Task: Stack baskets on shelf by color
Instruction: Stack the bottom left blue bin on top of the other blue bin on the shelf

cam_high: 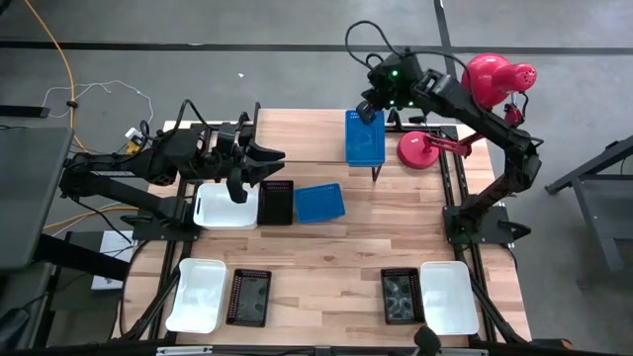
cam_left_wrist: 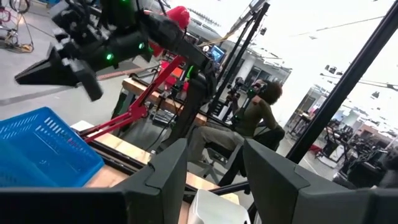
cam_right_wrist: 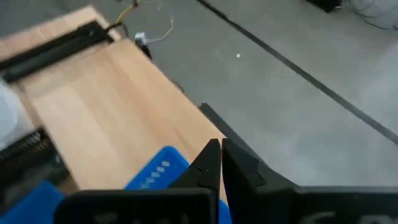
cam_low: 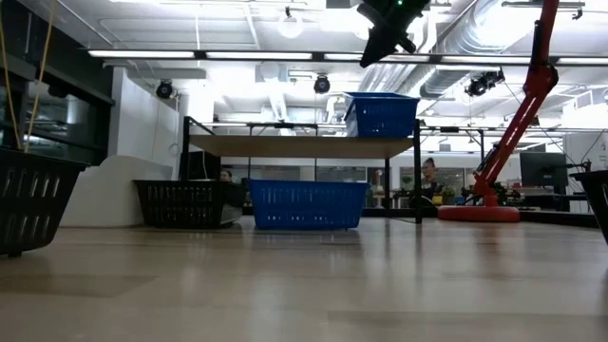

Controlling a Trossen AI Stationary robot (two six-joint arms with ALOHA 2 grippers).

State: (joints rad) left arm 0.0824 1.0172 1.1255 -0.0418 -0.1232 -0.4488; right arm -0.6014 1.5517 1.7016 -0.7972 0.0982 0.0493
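Landmark is the shelf (cam_high: 316, 138), the light plank rack at the table's far middle.

Left gripper (cam_high: 265, 163) hangs over the shelf's near-left edge, fingers parted and holding nothing; the left wrist view shows a clear gap between the two dark fingers (cam_left_wrist: 165, 171). Just in front of the shelf's left part sits a white basket (cam_high: 224, 208), touching a black basket (cam_high: 276, 202), then a loose blue basket (cam_high: 319, 203) just beside that, slightly skewed.

On the shelf's right end sits the blue basket on the shelf (cam_high: 364, 137), long axis running front to back, open side up; in the low view it rests flat on the plank (cam_low: 382, 114).

Right gripper (cam_high: 370, 109) hovers over that basket's far end, above it and not touching in the low view (cam_low: 388, 43). Fingers pressed together, nothing between them.

Judgement: one blue is placed, and the loose blue one looks next. Grip a short wall, lift level, turn it so its long axis matches the shelved one, then lower straight so it nests and doesn't catch a rim.

Four more baskets lie well in front of the shelf at the table's near edge.
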